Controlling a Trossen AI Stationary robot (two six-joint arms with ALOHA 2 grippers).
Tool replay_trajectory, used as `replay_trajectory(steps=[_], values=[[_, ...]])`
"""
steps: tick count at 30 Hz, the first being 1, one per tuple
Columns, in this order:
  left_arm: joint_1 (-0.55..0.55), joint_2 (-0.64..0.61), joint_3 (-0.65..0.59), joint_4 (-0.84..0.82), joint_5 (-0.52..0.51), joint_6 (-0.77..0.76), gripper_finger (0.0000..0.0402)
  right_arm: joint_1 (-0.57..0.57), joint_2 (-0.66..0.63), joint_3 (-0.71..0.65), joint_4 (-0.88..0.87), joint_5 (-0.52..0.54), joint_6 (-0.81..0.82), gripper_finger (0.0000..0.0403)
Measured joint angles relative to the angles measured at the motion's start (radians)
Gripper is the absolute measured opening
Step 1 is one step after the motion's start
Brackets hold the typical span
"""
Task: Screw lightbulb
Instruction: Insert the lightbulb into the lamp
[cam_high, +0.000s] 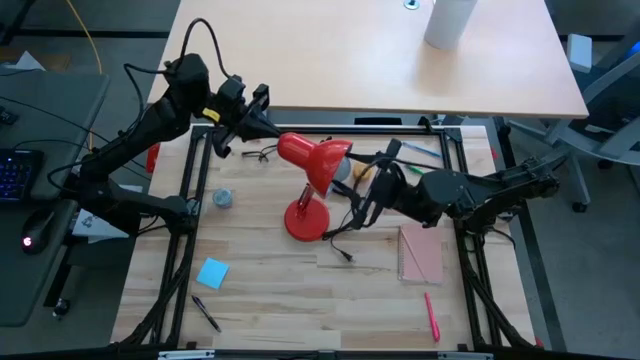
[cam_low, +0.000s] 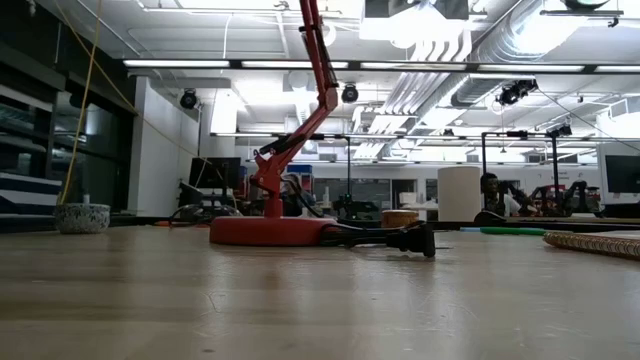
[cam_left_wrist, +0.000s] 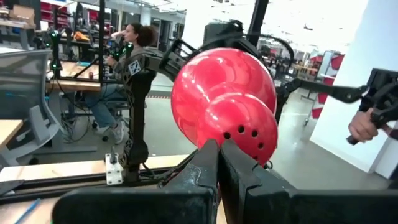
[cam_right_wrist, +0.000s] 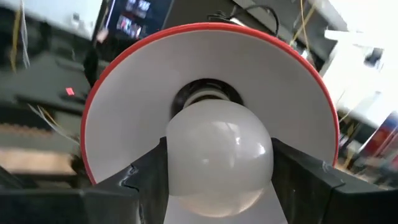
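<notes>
The right gripper (cam_right_wrist: 217, 171) pinches the lightbulb (cam_right_wrist: 219, 155) between its two fingers, the bulb's base at the socket inside the red lamp shade (cam_right_wrist: 124, 93); the left gripper (cam_left_wrist: 219, 163), fingers pressed together, touches the shade's rear. The lamp base (cam_high: 305, 220) stands on the table (cam_high: 270, 290)

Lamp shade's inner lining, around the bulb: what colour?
White, inside the red metal lamp shade; clearest in the right wrist view.

The left gripper (cam_left_wrist: 219, 163) reaches in from the table's far-left side, fingers pressed together; the right gripper (cam_right_wrist: 217, 180) reaches leftward, fingers closed on the lightbulb.
</notes>
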Motion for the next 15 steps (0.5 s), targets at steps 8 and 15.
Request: replay_trajectory(steps=[8, 15], values=[[0.031, 0.0, 0.0, 0.039, 0.0, -0.09, 0.0, 0.0, 0.0, 0.0, 0.006, 0.012, -0.436, 0.0232], [0.062, 0.0, 0.0, 0.062, 0.002, -0.199, 0.0, 0.0, 0.0, 0.0, 0.004, 0.037, -0.731, 0.0232]])
